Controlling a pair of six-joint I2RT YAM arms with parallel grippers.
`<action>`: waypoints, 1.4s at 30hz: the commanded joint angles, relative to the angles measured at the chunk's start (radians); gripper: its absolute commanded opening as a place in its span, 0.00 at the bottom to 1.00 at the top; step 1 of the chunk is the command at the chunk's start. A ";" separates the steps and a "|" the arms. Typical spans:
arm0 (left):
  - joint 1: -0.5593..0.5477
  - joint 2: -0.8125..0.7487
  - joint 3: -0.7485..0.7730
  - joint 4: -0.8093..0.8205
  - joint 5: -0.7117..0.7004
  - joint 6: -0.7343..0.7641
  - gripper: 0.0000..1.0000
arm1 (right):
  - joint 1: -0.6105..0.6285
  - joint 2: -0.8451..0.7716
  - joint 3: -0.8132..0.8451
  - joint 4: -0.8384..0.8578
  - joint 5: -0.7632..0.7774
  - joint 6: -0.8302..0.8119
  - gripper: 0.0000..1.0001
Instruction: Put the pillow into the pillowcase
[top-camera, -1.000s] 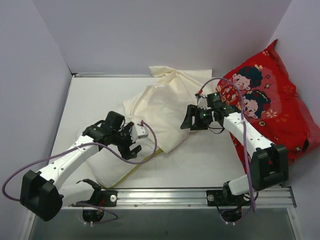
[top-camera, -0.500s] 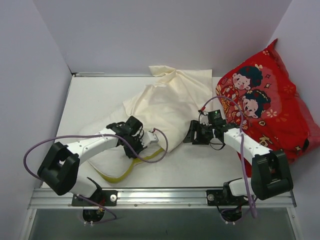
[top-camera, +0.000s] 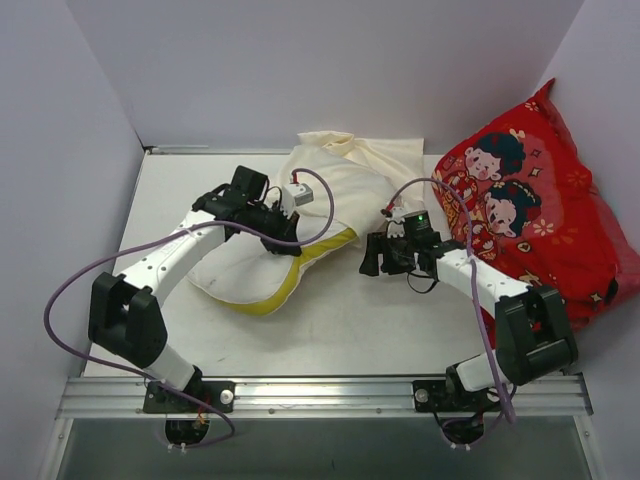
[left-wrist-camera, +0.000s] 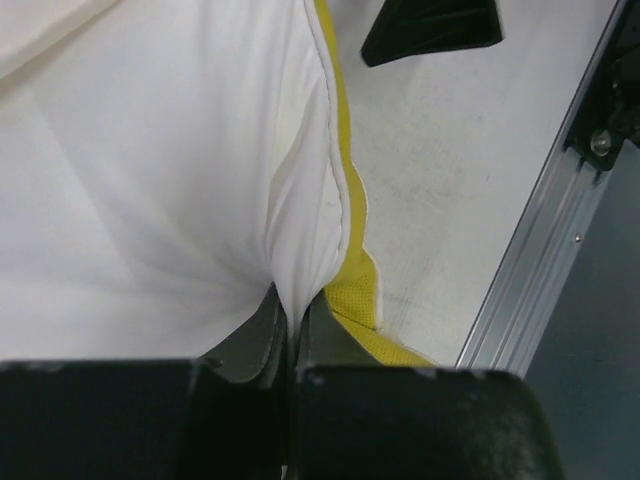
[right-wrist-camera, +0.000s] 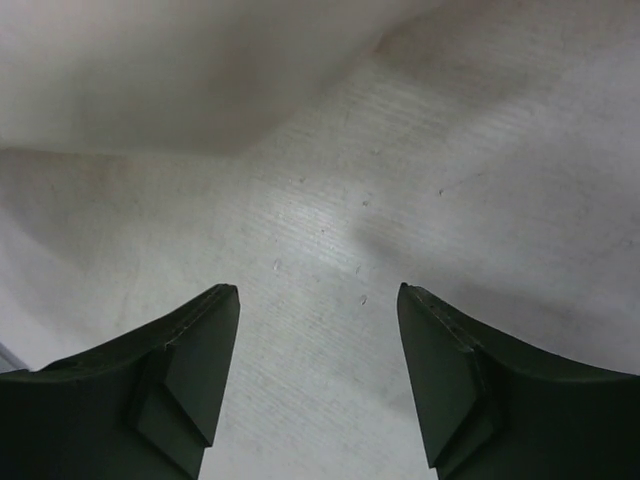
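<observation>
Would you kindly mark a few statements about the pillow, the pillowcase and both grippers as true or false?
1. The left gripper is shut on the pillow beside its yellow seam. True.
2. The right gripper clamps the pillowcase. False: its jaws stand open over bare table, holding nothing.
3. The red cushion lies under the pillow. False: it stands at the right wall, apart from the pillow.
4. The pillow's yellow-edged near end lies outside the pillowcase. True.
</observation>
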 joint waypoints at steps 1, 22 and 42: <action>0.022 0.026 0.079 0.026 0.149 -0.068 0.00 | 0.029 0.053 0.071 0.091 0.103 -0.070 0.66; 0.099 0.037 0.093 0.191 0.065 -0.266 0.00 | 0.131 0.123 0.338 -0.001 -0.070 -0.134 0.00; -0.012 -0.131 -0.219 0.285 -0.036 -0.205 0.76 | 0.046 0.063 0.426 -0.705 -0.561 -0.425 0.53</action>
